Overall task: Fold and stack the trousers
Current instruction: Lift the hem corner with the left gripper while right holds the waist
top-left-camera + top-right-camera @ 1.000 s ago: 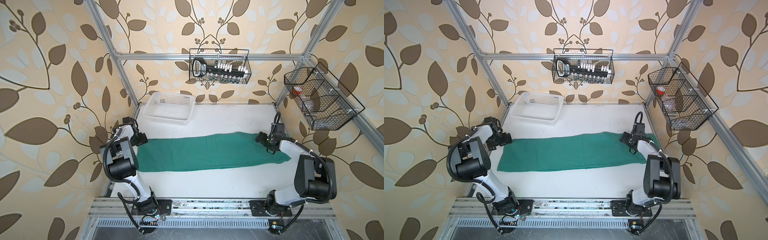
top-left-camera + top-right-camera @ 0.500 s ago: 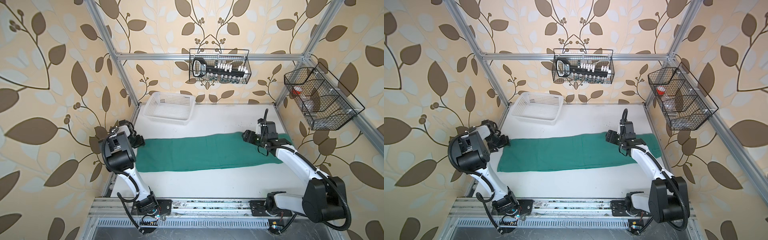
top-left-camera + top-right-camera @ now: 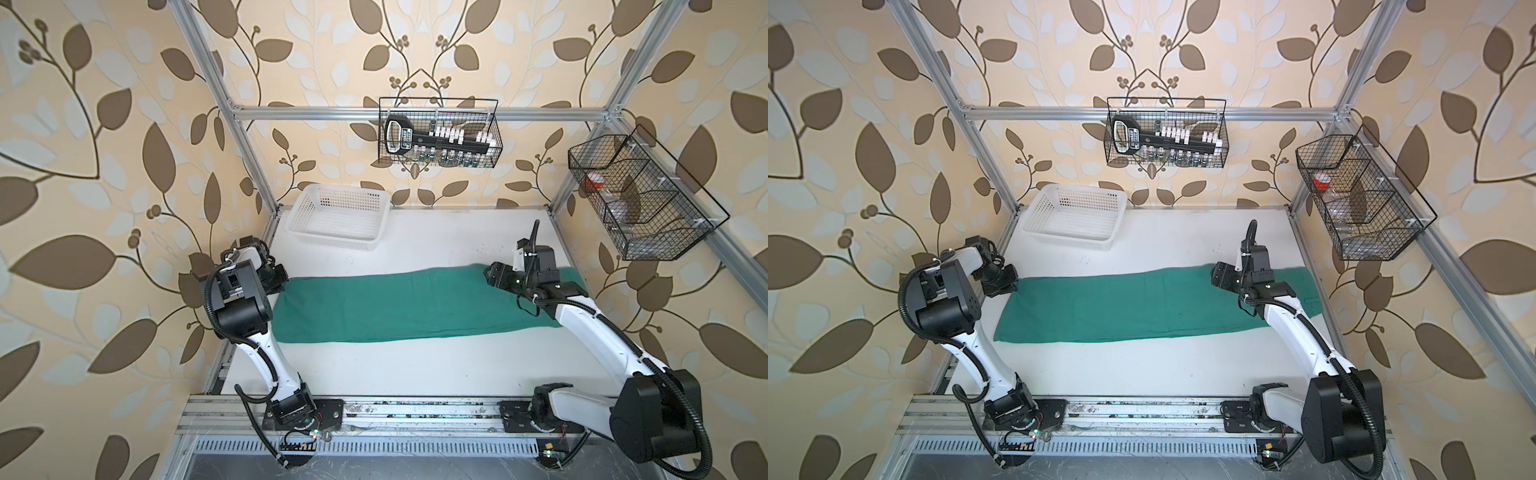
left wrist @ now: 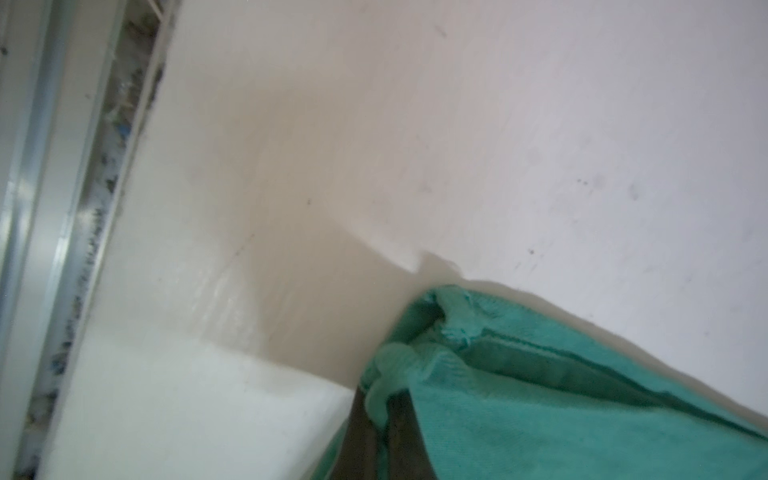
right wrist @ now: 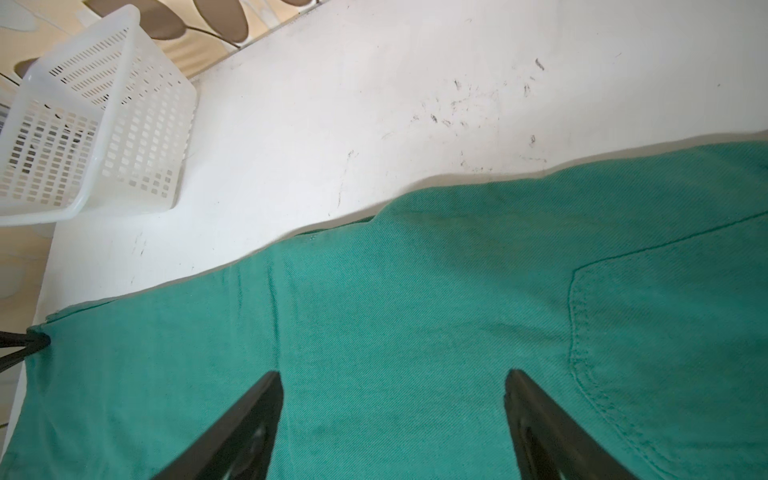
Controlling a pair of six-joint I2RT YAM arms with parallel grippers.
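Trousers [image 3: 415,303] lie flat in a long strip across the desk [image 3: 415,374], in front of the white basket [image 3: 338,216]. Your left jaws are closed on the back corner of the leg end. The bite looks shallow, perhaps one layer only, though that wrist view is blurred. Lift fast and the cloth may slip out or the layers part. Your right jaws hang open over the pocket end, gripping nothing, so that end may drag and skew the fold.
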